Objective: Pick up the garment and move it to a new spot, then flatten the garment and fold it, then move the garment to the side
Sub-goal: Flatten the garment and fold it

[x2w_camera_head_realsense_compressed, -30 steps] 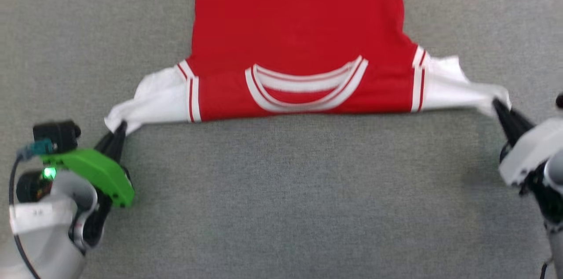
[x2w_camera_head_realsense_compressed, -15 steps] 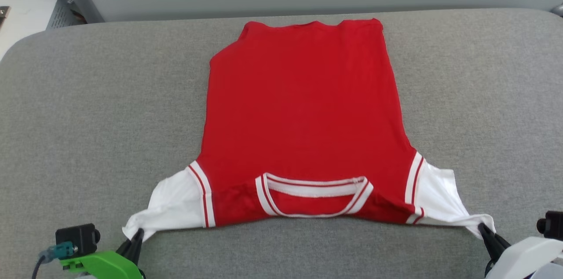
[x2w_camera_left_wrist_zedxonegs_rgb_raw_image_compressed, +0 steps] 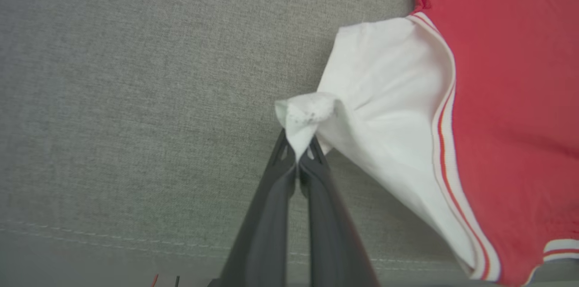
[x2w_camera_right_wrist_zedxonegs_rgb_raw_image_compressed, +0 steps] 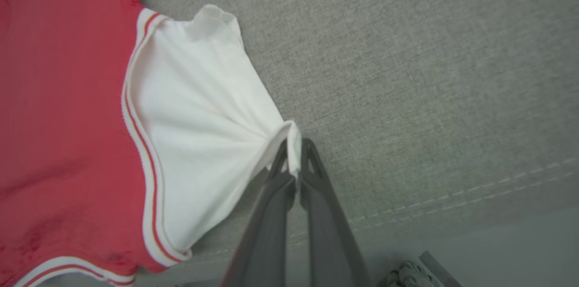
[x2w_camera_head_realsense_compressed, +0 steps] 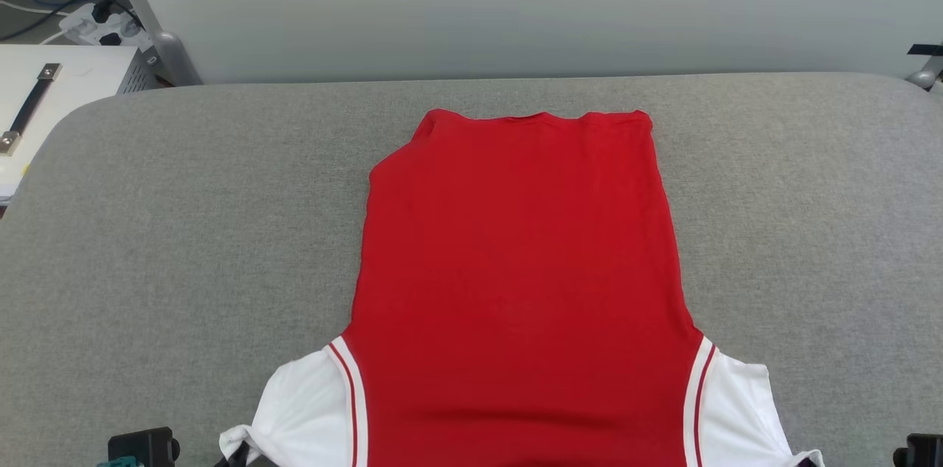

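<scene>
Flattening underway | garment [x2w_camera_head_realsense_compressed: 516,283] lying spread mid-tabletop [x2w_camera_head_realsense_compressed: 147,231], shoulders at tabletop's near edge | we are pinching both sleeve tips [x2w_camera_left_wrist_zedxonegs_rgb_raw_image_compressed: 307,110], left tool [x2w_camera_left_wrist_zedxonegs_rgb_raw_image_compressed: 298,160] and right tool [x2w_camera_right_wrist_zedxonegs_rgb_raw_image_compressed: 294,160] each clamped tight | folding, side move remaining

A grey fabric-covered counter [x2w_camera_head_realsense_compressed: 184,231] with rounded far corners carries a single red jersey [x2w_camera_head_realsense_compressed: 516,268], spread out with its plain side up. The shirt lies midway across the counter, hem toward the counter's far edge and white, stripe-trimmed sleeves [x2w_camera_head_realsense_compressed: 309,408] at its near edge, where a stitched seam [x2w_camera_left_wrist_zedxonegs_rgb_raw_image_compressed: 90,237] runs along the covering.
</scene>
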Robot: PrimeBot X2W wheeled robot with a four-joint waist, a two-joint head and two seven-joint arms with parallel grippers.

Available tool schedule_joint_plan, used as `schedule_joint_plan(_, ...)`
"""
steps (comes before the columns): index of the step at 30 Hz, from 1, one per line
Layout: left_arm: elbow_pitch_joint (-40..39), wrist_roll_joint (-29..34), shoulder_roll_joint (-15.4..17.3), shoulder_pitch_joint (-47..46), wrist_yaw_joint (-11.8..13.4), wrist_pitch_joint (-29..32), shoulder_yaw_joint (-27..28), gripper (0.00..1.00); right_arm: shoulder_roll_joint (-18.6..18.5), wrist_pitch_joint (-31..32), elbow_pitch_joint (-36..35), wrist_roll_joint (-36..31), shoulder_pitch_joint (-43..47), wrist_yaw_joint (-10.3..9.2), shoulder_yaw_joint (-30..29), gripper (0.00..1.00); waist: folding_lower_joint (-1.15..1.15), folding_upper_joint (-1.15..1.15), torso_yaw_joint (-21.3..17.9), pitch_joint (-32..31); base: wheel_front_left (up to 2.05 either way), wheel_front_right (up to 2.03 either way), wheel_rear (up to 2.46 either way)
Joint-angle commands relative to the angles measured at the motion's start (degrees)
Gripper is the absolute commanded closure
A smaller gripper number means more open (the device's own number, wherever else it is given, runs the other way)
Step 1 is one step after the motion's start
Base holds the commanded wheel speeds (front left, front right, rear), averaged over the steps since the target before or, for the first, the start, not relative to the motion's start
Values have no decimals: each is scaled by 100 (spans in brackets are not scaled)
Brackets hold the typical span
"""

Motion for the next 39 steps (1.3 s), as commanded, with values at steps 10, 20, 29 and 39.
schedule_joint_plan(10, -391, 316, -11, -293, 153, -15, -121, 100, -342, -792, -40, -440, -1349, -6, 8, 0, 1, 0, 186, 246, 0, 0, 0)
schedule_joint_plan(20, -936, 850, -42, -929, 384, 10, -266, 100, -998, -296, 1752, -486, -3829, -6, 124, 0, 1, 0, 849, 896, 0, 0, 0)
schedule_joint_plan(29, -1214, 1186, -211, -1402, 346, -51, -436, 100, -1486, 1275, 3161, -670, -5798, -6, 236, 0, 1, 0, 1438, 1612, 0, 0, 0)
schedule_joint_plan(39, -1178, 1381, -518, -2014, 47, -261, -541, 100, -1643, 2173, 3702, -1323, -7315, -6, 420, 0, 1, 0, 1902, 2398, 0, 0, 0)
